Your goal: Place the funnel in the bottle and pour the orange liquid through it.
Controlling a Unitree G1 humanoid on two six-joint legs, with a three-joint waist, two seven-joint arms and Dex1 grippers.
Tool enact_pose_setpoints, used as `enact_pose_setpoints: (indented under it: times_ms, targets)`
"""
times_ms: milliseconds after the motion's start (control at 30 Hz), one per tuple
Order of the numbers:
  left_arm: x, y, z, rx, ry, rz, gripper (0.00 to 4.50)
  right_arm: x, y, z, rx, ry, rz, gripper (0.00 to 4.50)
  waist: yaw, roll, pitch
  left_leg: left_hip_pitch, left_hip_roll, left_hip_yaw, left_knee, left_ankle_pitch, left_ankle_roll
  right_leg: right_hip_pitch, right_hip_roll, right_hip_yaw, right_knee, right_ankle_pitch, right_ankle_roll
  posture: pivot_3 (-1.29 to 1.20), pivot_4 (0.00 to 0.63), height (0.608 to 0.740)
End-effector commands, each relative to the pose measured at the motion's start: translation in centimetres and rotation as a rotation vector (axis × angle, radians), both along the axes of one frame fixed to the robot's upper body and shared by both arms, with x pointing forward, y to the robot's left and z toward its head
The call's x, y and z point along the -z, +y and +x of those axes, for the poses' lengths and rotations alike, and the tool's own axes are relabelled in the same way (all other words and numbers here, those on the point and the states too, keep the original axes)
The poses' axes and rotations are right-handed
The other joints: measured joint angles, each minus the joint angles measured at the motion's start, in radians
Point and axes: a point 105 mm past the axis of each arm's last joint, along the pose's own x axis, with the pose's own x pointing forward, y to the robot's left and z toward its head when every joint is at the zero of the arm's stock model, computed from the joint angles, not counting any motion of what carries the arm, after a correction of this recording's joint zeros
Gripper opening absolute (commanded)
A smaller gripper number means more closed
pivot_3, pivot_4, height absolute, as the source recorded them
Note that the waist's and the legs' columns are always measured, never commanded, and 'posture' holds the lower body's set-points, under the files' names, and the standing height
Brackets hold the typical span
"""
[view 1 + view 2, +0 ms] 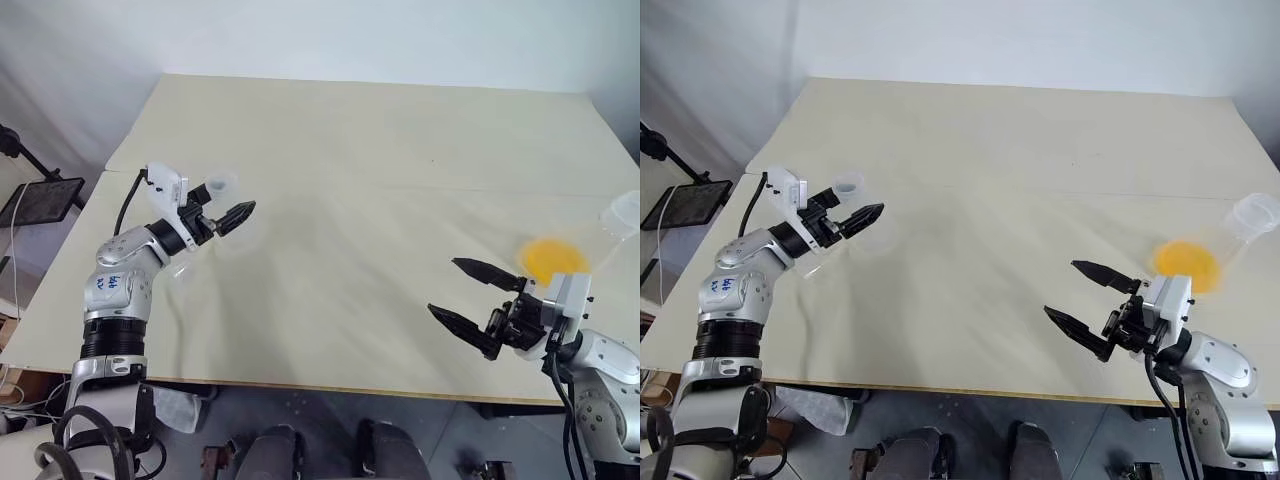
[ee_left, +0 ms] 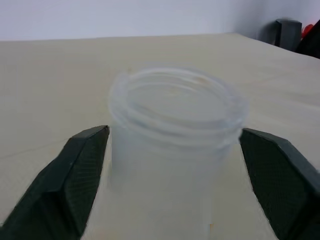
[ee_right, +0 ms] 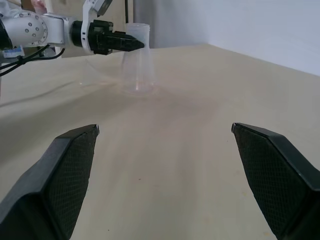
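The beige table [image 1: 380, 150] carries the clear bottle [image 3: 136, 62] near its left edge, upright, and toward the right edge a tilted clear cup [image 1: 1240, 235] holding the orange liquid [image 1: 1186, 262]. The left arm reaches forward and inward, roughly level, its end effector [image 2: 175, 150] spread on either side of the bottle's neck with gaps showing, not yet clenched. The right arm sits bent near the front edge, its end effector [image 1: 468, 292] released, wide apart, empty, beside the cup.

Left tool [image 1: 238, 214] jaws parted, right tool [image 1: 463, 291] agape
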Motion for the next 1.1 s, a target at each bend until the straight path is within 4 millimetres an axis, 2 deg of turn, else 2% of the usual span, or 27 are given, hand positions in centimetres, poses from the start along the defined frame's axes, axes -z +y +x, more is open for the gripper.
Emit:
enact_pose_setpoints:
  times_ms: [33, 67, 133, 300, 467, 533, 633, 700, 867, 1100]
  targets:
    - [-0.9, -0.2, 0.2, 0.003, -0.035, 0.013, 2.99, -0.9, 0.4, -0.4, -0.003, -0.058, 0.002, 4.5, 0.0, 0.0, 0.0, 0.0, 0.0, 0.0, 0.0, 0.0, 0.0, 0.0, 0.0, 0.0, 0.0, 0.0, 0.0, 0.0, 0.15, 0.74]
    - [-0.9, -0.3, 0.3, 0.005, -0.037, 0.014, 2.67, -0.9, 0.4, -0.3, -0.002, -0.059, 0.001, 4.5, 0.002, 0.0, 0.0, 0.0, 0.0, 0.0, 0.0, 0.0, 0.0, 0.0, 0.0, 0.0, 0.0, 0.0, 0.0, 0.0, 0.15, 0.74]
    - [-1.1, -0.7, 0.3, 0.021, -0.046, 0.012, 2.36, -0.9, 0.4, -0.3, 0.003, -0.061, 0.004, 4.5, 0.003, 0.0, 0.0, 0.0, 0.0, -0.001, 0.001, 0.0, 0.0, 0.0, 0.0, 0.0, 0.001, 0.0, 0.0, 0.0, 0.15, 0.74]
    - [-2.9, -3.6, -0.8, 0.185, -0.111, -0.007, 2.36, -1.1, -0.1, -0.5, 0.029, -0.075, 0.0, 4.5, 0.003, 0.0, 0.0, 0.0, -0.001, -0.001, 0.001, 0.0, 0.0, 0.0, -0.001, 0.0, 0.001, 0.0, 0.0, 0.0, 0.15, 0.74]
    - [-4.4, -10.8, -2.6, 0.498, -0.186, 0.066, 2.36, -1.4, -1.5, -1.7, 0.096, -0.077, -0.024, 4.5, 0.017, -0.001, 0.0, -0.004, -0.001, -0.004, 0.005, 0.0, 0.0, 0.0, -0.001, -0.001, 0.001, 0.0, 0.001, 0.0, 0.15, 0.74]
    - [-4.2, -13.2, -2.8, 0.581, -0.197, 0.102, 2.36, -1.4, -2.0, -2.3, 0.124, -0.073, -0.029, 4.5, 0.023, -0.001, 0.0, -0.005, -0.002, -0.003, 0.007, 0.0, 0.0, 0.0, -0.001, -0.002, 0.001, 0.001, 0.002, 0.0, 0.15, 0.74]
    - [-3.5, -17.7, -2.7, 0.694, -0.21, 0.145, 2.36, -1.5, -2.8, -3.6, 0.185, -0.071, -0.037, 4.5, 0.03, -0.001, 0.0, -0.005, -0.002, -0.001, 0.007, 0.0, 0.001, 0.0, 0.0, -0.001, 0.0, 0.001, 0.002, 0.0, 0.15, 0.74]
    - [-2.2, -20.4, -2.7, 0.746, -0.231, 0.228, 2.36, -1.5, -3.0, -4.6, 0.223, -0.07, -0.04, 4.5, 0.03, -0.001, 0.0, -0.005, -0.002, -0.001, 0.007, 0.001, 0.001, 0.001, 0.001, -0.001, -0.001, 0.001, 0.002, 0.0, 0.15, 0.74]
    - [-1.2, -22.7, -1.9, 0.756, -0.221, 0.221, 2.36, -1.6, -2.6, -5.9, 0.278, -0.071, -0.02, 4.5, 0.02, -0.001, 0.0, -0.005, 0.0, 0.004, 0.006, 0.001, 0.002, 0.0, 0.003, 0.001, -0.006, 0.001, 0.002, 0.0, 0.15, 0.74]
    - [-0.7, -24.0, -2.1, 0.806, -0.236, 0.235, 2.36, -1.4, -2.1, -6.6, 0.309, -0.065, -0.006, 4.5, 0.024, -0.001, 0.0, -0.005, 0.002, 0.006, 0.006, 0.001, 0.002, 0.0, 0.005, 0.004, -0.007, 0.001, 0.002, 0.0, 0.15, 0.74]
